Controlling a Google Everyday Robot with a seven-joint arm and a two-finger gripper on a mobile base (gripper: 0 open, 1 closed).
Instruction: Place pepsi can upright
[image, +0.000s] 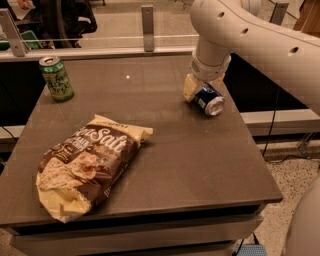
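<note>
Tabletop (200, 165) carries three items: a chip bag (85, 165), a green can (56, 78) and the pepsi can (210, 100). The chip bag is taken as reference.

The pepsi can lies on its side, well apart from the chip bag, to the bag's right and farther back, near the right edge of the tabletop. One silver end faces forward and to the right. It is not upright; the task step is judged not yet done.

The gripper (199, 92) is down at the pepsi can, on the side of it that faces the chip bag, with a cream part against the can's blue wall. Whether it is clamped on the can or loose beside it cannot be told. The arm (240, 30) comes down from the upper right.

The green can stands upright behind the chip bag, to its left, well apart.

Handling, as judged: the pepsi can is light, with a smooth, thin wall. It is likely to roll while lying down and to dent under a hard squeeze. Hold is best taken across the middle of the round wall, clear of both ends. Pressure should be moderate. The can should then be turned so one flat end meets the tabletop squarely.
</note>
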